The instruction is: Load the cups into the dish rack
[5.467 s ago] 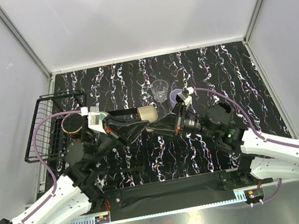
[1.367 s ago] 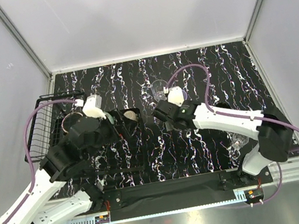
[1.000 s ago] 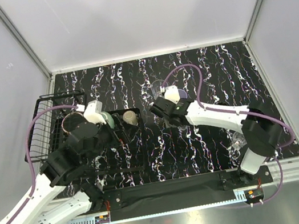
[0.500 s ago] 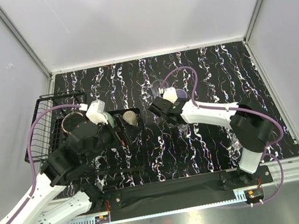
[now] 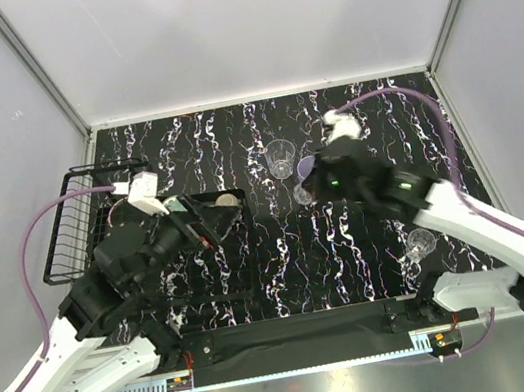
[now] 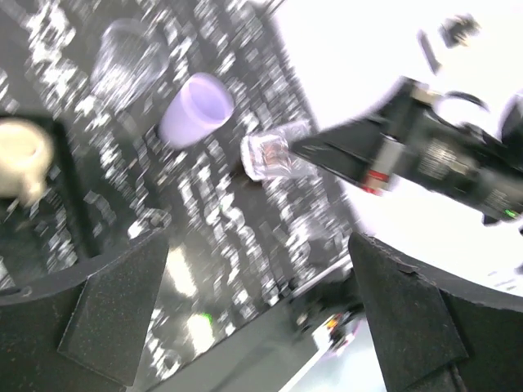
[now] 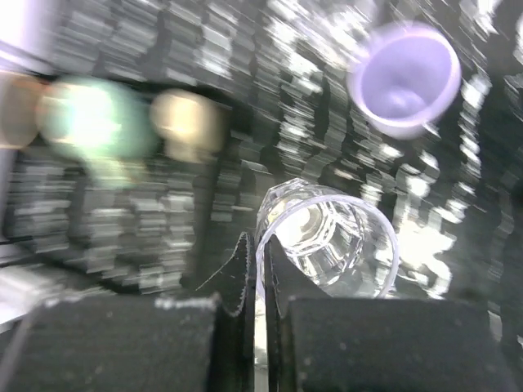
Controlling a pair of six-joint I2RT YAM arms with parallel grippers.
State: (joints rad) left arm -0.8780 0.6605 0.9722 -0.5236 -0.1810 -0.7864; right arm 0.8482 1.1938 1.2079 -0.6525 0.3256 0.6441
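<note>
Since the right gripper point(image 7: 256, 257) is pinched shut on the rim of the clear glass point(image 7: 327, 237), one finger inside and one outside, we reckon the step in hand is carrying it over to the dish rack point(image 5: 63, 231) on the left. The glass sits mid-table, just near of the lavender cup point(image 7: 404, 77) and well apart from the rack. We can't tell if it's off the table point(image 5: 368, 106) yet.

The left gripper point(image 6: 260, 245) hangs over the rack's tray with its jaws wide apart, holding nothing. So we'd steer around that arm and aim for a free spot beside the beige mug point(image 5: 228, 201).

A rim pinch on slick glass looks slippy to us, so go slow and keep the wrist steady, no swinging. The glass is see-through, with faceted sides and a round lip. The lavender cup looks like matte plastic, round and tapered. The rack is thin black wire, and the table is black with white marbling.
</note>
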